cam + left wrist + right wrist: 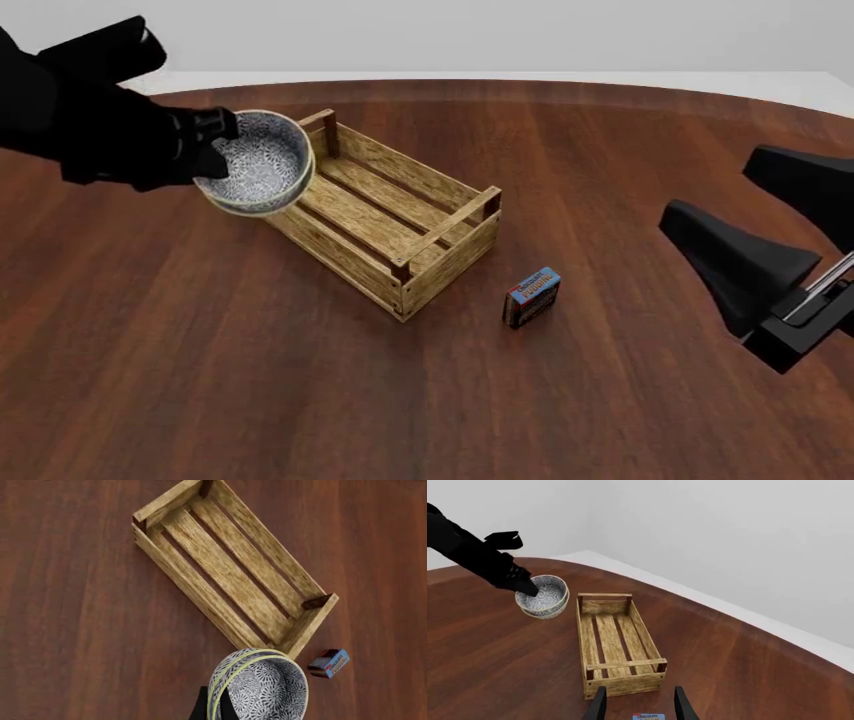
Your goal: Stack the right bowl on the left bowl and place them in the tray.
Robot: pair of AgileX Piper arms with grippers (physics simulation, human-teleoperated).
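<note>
- Your left gripper [214, 150] is clenched on the rim of the stacked bowls and holds them tilted in the air, clear of the bench [200, 380].
- The left wrist view shows two yellowish rims, one nested in the other: the right bowl [270, 690] sits inside the left bowl [223, 667], so the stacking looks done.
- The step in hand, as I judge it, is the carry to the tray [387, 215].
- The tray lies ahead of and below the left gripper, its nearest end rail just beyond the bowls; its slatted floor is bare.
- Next you would bring the stack over the middle of the tray, level it, lower it between the side walls, and only then let go.
- Watch the tilt: the inner bowl could slide out if you tip further.
- The small blue-and-red box [531, 296] sits on the bench past the tray's near end, out of your path.
- Your right gripper [639, 702] is released, its fingers apart and holding nothing, hovering near that box.
</note>
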